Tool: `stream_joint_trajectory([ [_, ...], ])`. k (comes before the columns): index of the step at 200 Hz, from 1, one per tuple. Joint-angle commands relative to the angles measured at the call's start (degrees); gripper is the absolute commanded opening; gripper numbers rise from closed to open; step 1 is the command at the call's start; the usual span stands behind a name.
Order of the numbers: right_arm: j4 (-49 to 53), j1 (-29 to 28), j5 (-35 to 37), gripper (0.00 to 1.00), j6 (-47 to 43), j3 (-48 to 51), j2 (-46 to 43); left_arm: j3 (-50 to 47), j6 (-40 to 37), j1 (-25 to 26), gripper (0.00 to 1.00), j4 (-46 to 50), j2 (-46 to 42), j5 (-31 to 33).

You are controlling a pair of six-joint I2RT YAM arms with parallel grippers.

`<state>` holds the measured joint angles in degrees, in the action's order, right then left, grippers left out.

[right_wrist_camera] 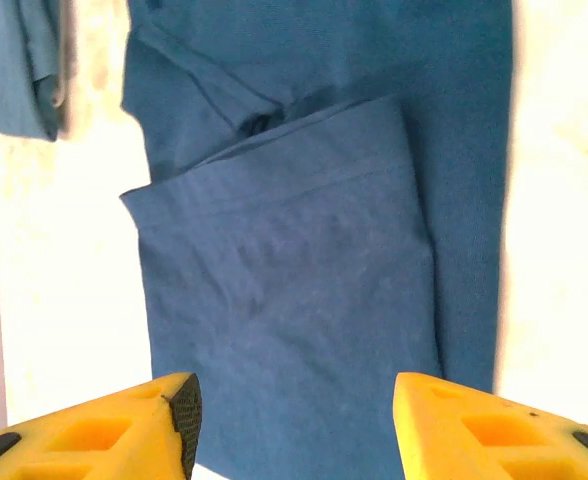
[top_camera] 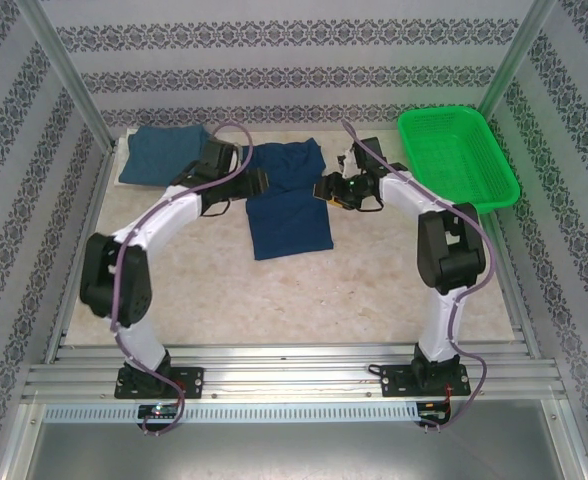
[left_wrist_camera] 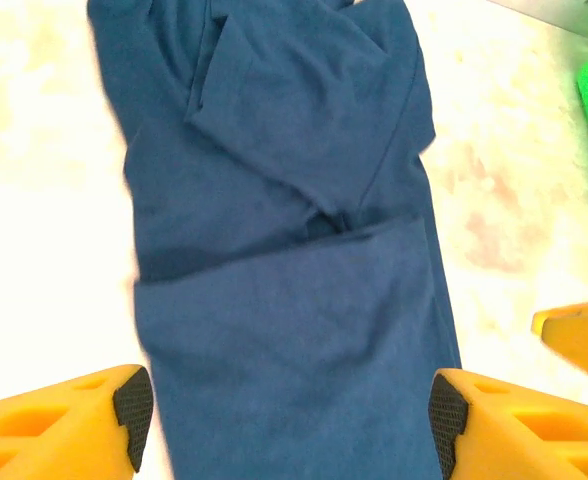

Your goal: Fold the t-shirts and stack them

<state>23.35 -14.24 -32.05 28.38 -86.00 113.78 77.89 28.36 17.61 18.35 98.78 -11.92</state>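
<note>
Pale tabletop (top_camera: pixel 374 290) was seen from overhead, navy t-shirt (top_camera: pixel 289 215) laid half folded near its far middle, teal t-shirt (top_camera: pixel 164 155) folded at the far-left corner. Sleeve creases and the doubled-over hem were caught up close by the wrist cams. Left gripper (left_wrist_camera: pixel 284 405) and right gripper (right_wrist_camera: pixel 294 410) were both held spread above navy cloth, nothing pinched.

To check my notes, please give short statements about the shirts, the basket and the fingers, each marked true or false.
1. The dark navy cloth t-shirt lies on the table. True.
2. The green plastic mesh basket holds a shirt. False: none lies in it.
3. The left fingers and the right fingers stand open. True.
4. The lighter teal-blue cloth t-shirt is stacked on the navy one. False: it lies apart, far left.
</note>
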Motion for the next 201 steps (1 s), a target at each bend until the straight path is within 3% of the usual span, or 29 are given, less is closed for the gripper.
stream_joint_trajectory([
  [1,-0.74,0.23,0.51,0.54,-4.71,-0.75,2.00,-6.83,1.55,-0.21,0.75,-3.82,-2.17,0.22],
  [46,5.63,0.10,1.92,0.51,-7.54,-15.21,13.97,-6.61,3.63,-3.23,0.64,-10.87,6.16,-5.61],
  [92,8.94,-0.67,3.14,0.48,-8.63,-25.51,21.28,-3.53,4.95,-4.39,0.61,-16.72,14.50,-7.50],
  [144,13.12,-1.91,3.78,0.46,-9.21,-33.30,27.21,1.72,4.34,-4.33,0.55,-15.18,19.72,-7.32],
  [201,15.46,-2.06,9.53,0.47,-12.47,-33.73,26.18,3.74,3.63,-4.34,0.52,-13.49,22.39,-7.13],
])
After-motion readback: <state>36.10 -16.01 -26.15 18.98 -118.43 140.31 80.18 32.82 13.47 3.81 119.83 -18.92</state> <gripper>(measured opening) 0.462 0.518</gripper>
